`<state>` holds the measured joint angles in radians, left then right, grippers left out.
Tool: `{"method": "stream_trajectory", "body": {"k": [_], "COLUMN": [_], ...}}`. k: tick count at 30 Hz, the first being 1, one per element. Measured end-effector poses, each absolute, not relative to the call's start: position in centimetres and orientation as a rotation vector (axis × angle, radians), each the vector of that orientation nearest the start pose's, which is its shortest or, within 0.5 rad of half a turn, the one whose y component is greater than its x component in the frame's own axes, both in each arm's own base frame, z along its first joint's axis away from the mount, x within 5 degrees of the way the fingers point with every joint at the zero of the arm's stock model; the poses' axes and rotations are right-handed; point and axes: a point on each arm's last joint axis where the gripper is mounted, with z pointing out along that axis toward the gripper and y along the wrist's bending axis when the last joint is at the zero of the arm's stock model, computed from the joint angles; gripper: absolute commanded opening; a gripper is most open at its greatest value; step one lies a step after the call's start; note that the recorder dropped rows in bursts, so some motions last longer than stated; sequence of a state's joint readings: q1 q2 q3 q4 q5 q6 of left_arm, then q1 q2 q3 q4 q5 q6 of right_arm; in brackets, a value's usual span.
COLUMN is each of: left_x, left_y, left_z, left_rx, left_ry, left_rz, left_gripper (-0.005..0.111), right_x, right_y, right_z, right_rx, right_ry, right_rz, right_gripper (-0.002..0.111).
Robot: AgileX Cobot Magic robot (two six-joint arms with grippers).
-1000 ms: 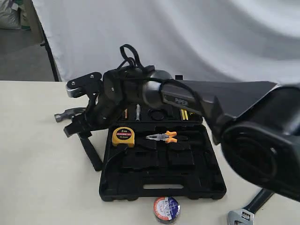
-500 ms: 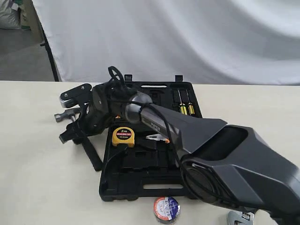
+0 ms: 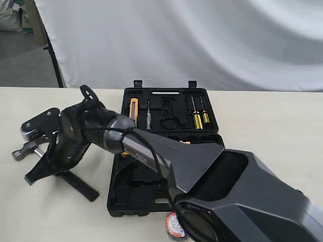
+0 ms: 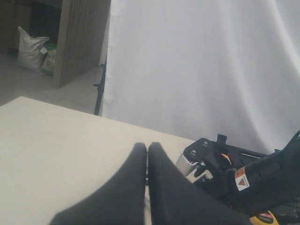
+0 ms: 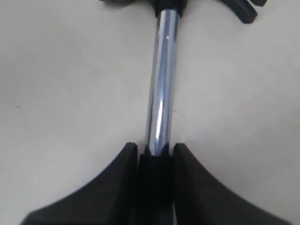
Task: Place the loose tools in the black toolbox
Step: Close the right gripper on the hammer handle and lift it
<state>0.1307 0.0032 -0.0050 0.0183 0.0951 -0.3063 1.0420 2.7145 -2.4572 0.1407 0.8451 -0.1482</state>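
Starting at the left edge of the exterior view, the steel claw hammer [image 3: 79,184] lies on the table [image 3: 30,214], head toward the upper left and black handle running down to the lower right. The right end effector [image 3: 45,169] has reached across the middle and sits over it. In the right wrist view the right end effector [image 5: 154,150] has a finger pressed to each side of the handle, just where the chrome shaft of the hammer [image 5: 161,93] meets the black grip, so it is gripping the hammer across its long axis. Whether the tool has left the table cannot be told.

Right of the hammer, at centre frame, the black toolbox [image 3: 132,199] lies open. The carry to it must therefore run rightward, and I judge the long handle will trail and need turning to suit a recess.

Lower centre, the small black tape roll [image 3: 172,223] peeks out in front of the case.

The left end effector [image 4: 147,148] has its fingers closed together on nothing, above the table; the right arm is plainly the nearer one.
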Motion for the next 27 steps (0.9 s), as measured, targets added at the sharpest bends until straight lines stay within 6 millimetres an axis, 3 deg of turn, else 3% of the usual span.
{"method": "stream_trajectory", "body": {"k": [3, 5, 12, 17, 22, 27], "left_x": [5.6, 5.6, 5.6, 5.6, 5.6, 5.6], "left_y": [0.8, 0.8, 0.8, 0.8, 0.8, 0.8], "left_z": [20.6, 20.6, 20.6, 20.6, 20.6, 20.6], "left_rx": [-0.329, -0.329, -0.329, -0.329, -0.329, -0.329], "left_ry": [1.543, 1.543, 1.543, 1.543, 1.543, 1.543], "left_rz": [-0.122, -0.122, -0.122, -0.122, -0.122, -0.122], "left_gripper": [0.001, 0.001, 0.001, 0.001, 0.001, 0.001], "right_x": [25.1, 24.2, 23.1, 22.4, 20.0, 17.5], "right_y": [51.1, 50.9, 49.1, 49.0, 48.4, 46.0], "right_z": [11.1, 11.5, 13.6, 13.4, 12.7, 12.7], "right_rx": [-1.472, -1.524, -1.715, -1.737, -1.832, -1.917], "right_ry": [2.277, 2.326, 2.422, 2.438, 2.465, 2.551], "right_rz": [0.573, 0.59, 0.49, 0.48, 0.442, 0.386], "right_gripper": [0.0, 0.0, 0.0, 0.0, 0.0, 0.0]}}
